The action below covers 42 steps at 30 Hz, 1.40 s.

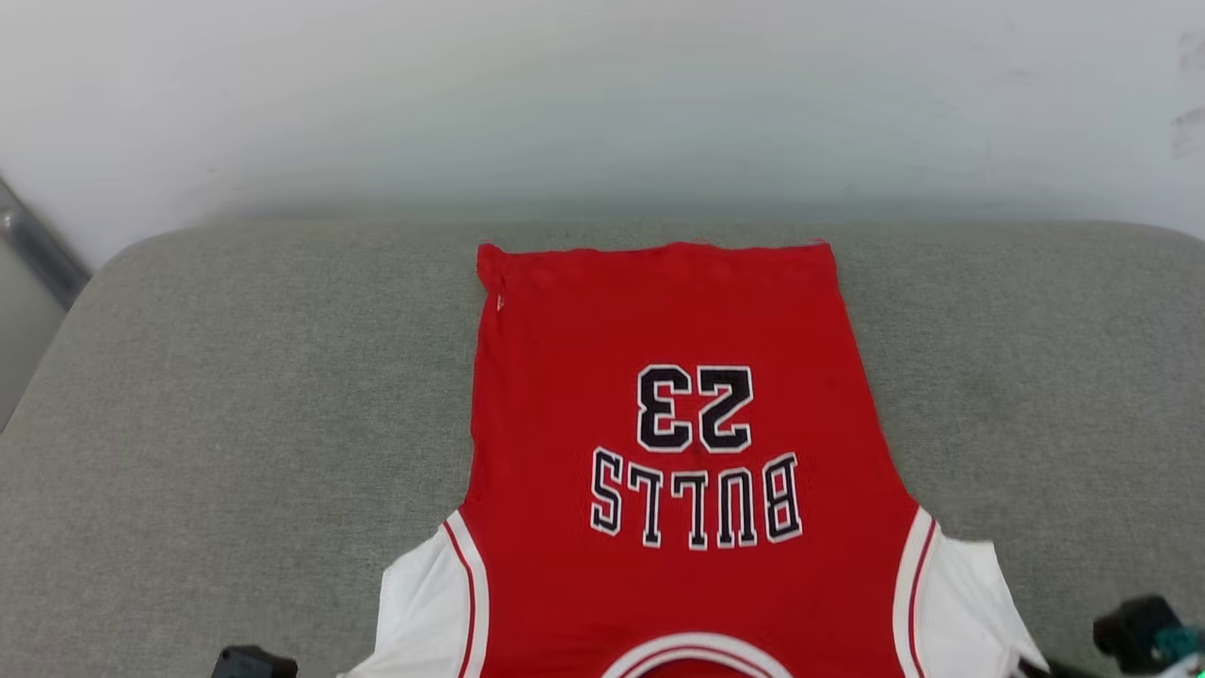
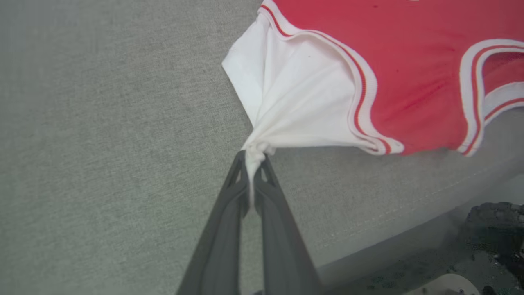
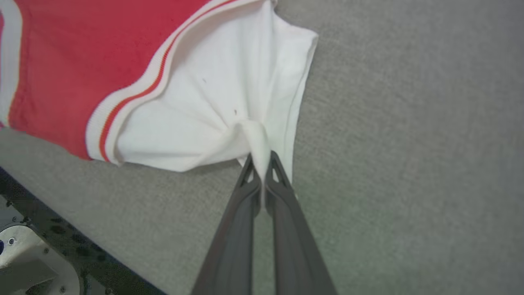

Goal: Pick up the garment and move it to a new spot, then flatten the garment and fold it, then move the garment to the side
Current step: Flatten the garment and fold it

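While the left pincer and right pincer each clench a bunched white sleeve nearest the robot, seemingly sound holds for cloth this soft and light, the garment lies spread print-up across the grey cushion, hem farthest.

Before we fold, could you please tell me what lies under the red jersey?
The jersey lies on a grey fabric cushion, visible around it. The part beneath the cloth is covered, so anything there cannot be seen.
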Tool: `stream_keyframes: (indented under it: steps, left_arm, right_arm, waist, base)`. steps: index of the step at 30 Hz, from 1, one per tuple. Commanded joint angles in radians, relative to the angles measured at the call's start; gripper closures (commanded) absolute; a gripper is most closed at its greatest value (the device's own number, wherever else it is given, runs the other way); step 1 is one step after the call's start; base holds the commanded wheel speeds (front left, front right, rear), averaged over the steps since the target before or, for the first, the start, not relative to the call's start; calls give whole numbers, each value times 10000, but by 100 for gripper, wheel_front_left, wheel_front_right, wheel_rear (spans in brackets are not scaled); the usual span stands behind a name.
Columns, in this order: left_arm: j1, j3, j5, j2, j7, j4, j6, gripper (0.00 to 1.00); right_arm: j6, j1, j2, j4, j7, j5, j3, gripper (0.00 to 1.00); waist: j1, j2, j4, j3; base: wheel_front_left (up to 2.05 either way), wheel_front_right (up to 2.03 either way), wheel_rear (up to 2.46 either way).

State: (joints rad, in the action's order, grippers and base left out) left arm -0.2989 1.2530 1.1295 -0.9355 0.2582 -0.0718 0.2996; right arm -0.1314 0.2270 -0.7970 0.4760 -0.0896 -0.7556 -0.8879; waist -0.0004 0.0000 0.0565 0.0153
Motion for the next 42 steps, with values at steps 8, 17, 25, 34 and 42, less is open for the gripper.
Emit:
stream_keyframes:
  steps: [8, 17, 25, 34, 42]
  left_arm:
    - [682, -38, 89, -243, 29, 463, 580, 100]
    - [538, -613, -113, -101, 69, 1289, 1185, 100]
    - [357, -1175, -754, 41, 89, 2156, 1713, 100]
    - [-63, -1921, -1622, 489, 82, 2856, 1997, 100]
    - [-296, -2440, -2379, 1192, 81, 2900, 1678, 100]
  right_arm:
    - [14, -2109, 252, -1190, 821, 847, 1833, 100]
    - [13, -1666, 1088, -2510, 1661, 1654, 4693, 0]
    - [11, -245, 1017, -4443, 2597, 2386, 6937, 0]
    - [11, 3778, 452, -5159, 5285, 2480, 6724, 0]
    - [11, 7649, 249, -3214, 9703, 1365, 4280, 0]
  waist:
    - [4, 0, -165, 120]
    - [4, 0, -137, 466]
    - [4, 0, 233, 1099]
    - [4, 0, 896, 2821]
    - [4, 0, 1578, 4158]
  base:
    - [0, 0, 0]
    - [0, 0, 0]
    - [0, 0, 0]
    - [0, 0, 0]
    - [0, 0, 0]
